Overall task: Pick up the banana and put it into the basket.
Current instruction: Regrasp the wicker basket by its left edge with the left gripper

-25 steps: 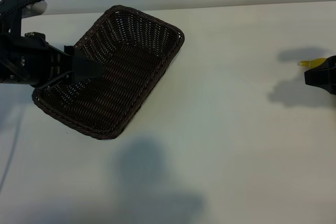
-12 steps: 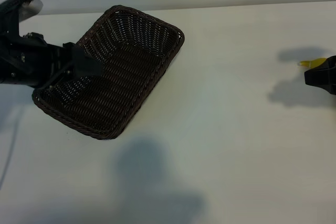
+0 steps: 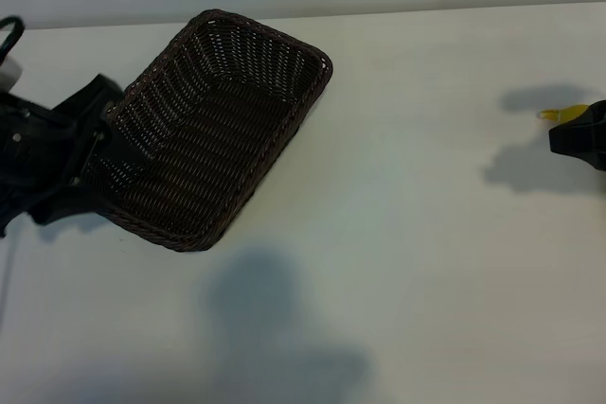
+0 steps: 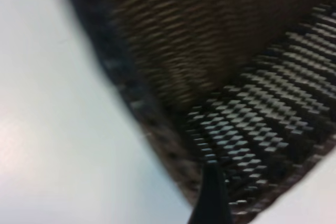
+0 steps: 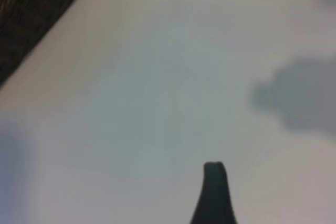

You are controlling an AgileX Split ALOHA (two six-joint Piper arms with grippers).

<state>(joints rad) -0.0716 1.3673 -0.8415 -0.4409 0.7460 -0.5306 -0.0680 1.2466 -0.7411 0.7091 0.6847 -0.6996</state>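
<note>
Counted: one rectangular dark brown woven wicker basket (image 3: 222, 120), one bright yellow banana (image 3: 561, 114) partly hidden, one white table (image 3: 426, 262), two black robot arms.

A plain white table (image 3: 426, 262) is seen filling pretty much the whole exterior view, with a few soft shadows cast across it. The dark brown wicker basket (image 3: 222, 120) is set directly on it, over toward the left side and turned at an angle to the table's edge, open side up. Way over at the right edge, just a bit of the yellow banana (image 3: 561, 114) is visible on the tabletop, well apart from the basket.
</note>
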